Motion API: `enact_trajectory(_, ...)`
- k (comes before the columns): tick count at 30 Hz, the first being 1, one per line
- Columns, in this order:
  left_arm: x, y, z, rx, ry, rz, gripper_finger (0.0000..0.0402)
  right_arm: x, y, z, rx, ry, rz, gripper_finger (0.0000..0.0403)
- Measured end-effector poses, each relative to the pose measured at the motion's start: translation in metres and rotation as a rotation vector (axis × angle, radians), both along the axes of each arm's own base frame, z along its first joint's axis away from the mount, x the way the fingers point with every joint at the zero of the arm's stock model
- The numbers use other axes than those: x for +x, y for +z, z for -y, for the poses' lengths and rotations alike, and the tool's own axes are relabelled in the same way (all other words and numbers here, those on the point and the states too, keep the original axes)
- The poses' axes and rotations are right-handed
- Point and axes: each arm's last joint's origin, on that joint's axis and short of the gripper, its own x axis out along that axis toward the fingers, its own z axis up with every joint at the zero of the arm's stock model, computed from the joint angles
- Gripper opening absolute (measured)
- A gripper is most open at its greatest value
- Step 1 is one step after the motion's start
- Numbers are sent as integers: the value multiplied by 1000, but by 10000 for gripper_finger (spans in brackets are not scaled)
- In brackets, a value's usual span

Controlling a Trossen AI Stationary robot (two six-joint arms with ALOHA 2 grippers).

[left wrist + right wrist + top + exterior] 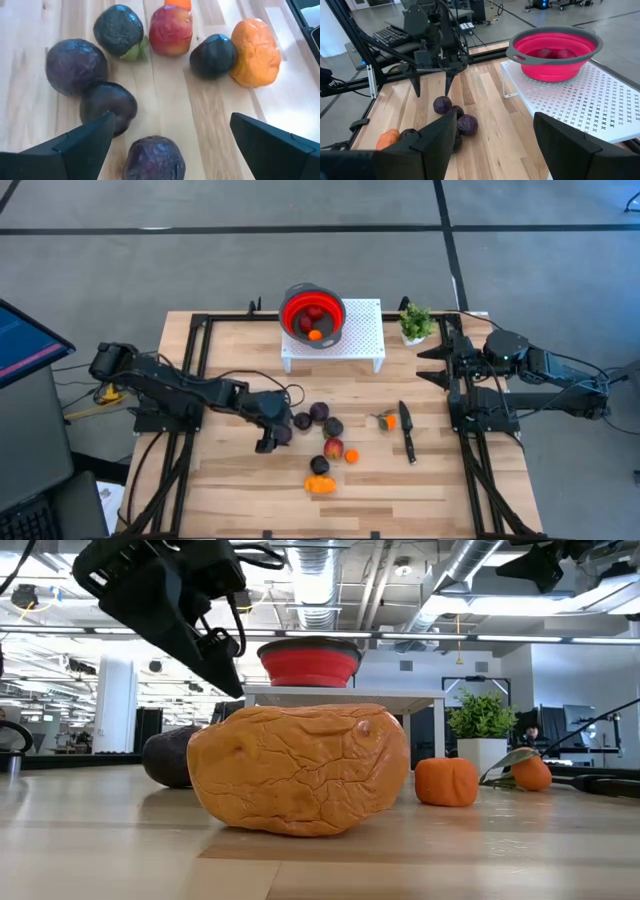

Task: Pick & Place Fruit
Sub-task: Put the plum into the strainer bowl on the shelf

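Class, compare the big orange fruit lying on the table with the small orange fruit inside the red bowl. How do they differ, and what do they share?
The big orange fruit is lumpy and elongated; the small orange fruit looks round. The big one is clearly larger. The big one lies on the wooden table near its front edge; the small one sits in the red bowl on the white rack. Both are orange.

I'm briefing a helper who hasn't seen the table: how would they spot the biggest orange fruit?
Start at the white perforated stand holding the red bowl, then follow the loose fruit cluster toward the table's near edge. The large orange piece lies last there, beyond a red-yellow ball and a dark plum. It alone is elongated, lumpy and wrinkled; the small oranges are round.
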Motion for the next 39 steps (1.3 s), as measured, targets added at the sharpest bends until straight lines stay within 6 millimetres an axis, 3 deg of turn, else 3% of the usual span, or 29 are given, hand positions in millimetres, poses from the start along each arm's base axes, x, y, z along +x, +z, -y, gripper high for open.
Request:
enact_trajectory(10,-13,-38,-2,31,-6,-141,392,0,0,0,0,0,0,260)
enact_trajectory(20,-20,-51,-7,142,29,-119,392,0,0,0,0,0,0,260)
enact_trajectory(28,-20,-57,-7,125,41,-10,392,0,0,0,0,0,-1,260)
enact_trajectory(39,-38,-76,-11,142,64,-79,392,0,0,0,0,0,0,260)
